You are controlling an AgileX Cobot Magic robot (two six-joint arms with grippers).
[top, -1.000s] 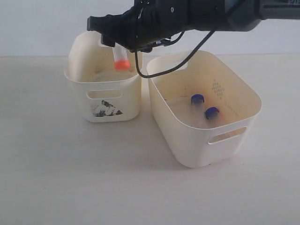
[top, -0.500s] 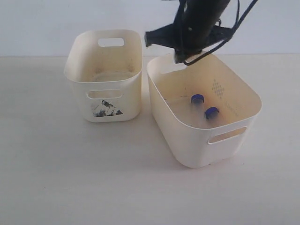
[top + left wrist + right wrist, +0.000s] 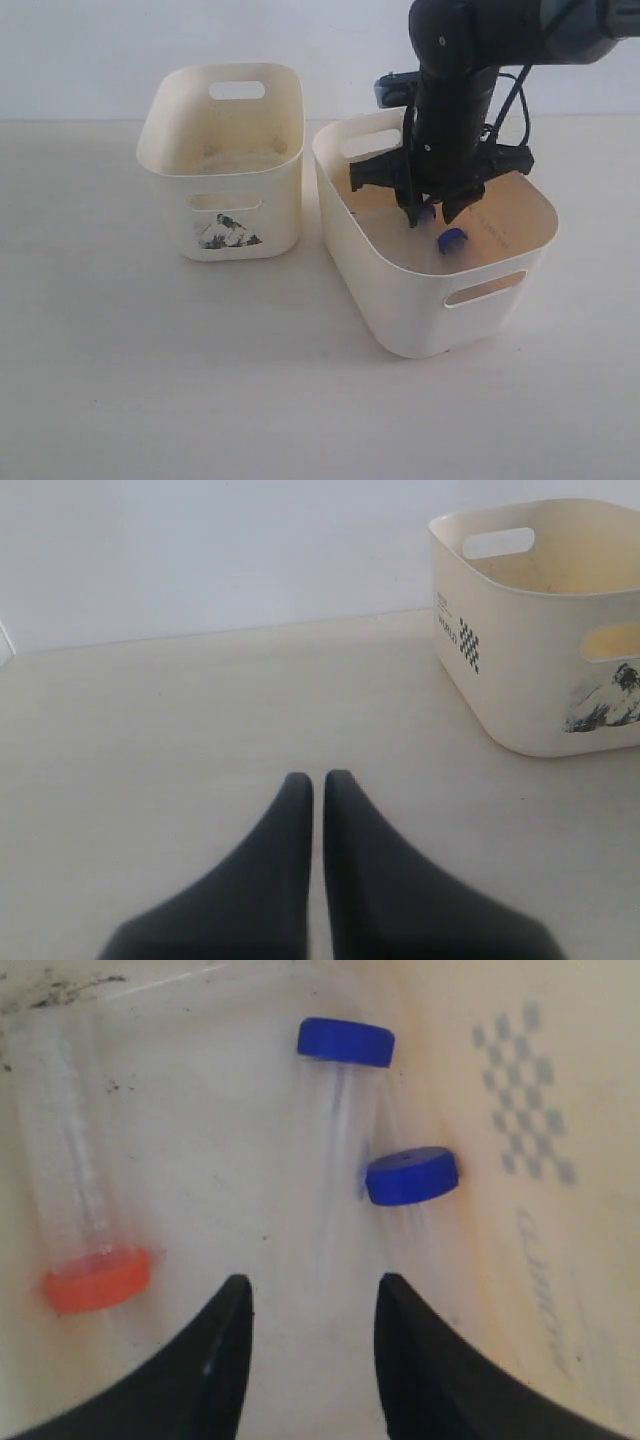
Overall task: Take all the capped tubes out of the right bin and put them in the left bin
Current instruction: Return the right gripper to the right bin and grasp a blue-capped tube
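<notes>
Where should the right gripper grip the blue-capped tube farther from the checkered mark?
Grip that blue-capped tube mid-barrel, coming straight down: it lies flat, its length running between the right gripper's open fingers. The other blue-capped tube crowds one side.

Left bin (image 3: 168,205) cream with black picture (image 3: 226,233); right bin (image 3: 390,300) cream with grey chequered diamond (image 3: 525,1090). Two blue caps (image 3: 345,1042) (image 3: 411,1176), one orange-red cap (image 3: 97,1280).
</notes>
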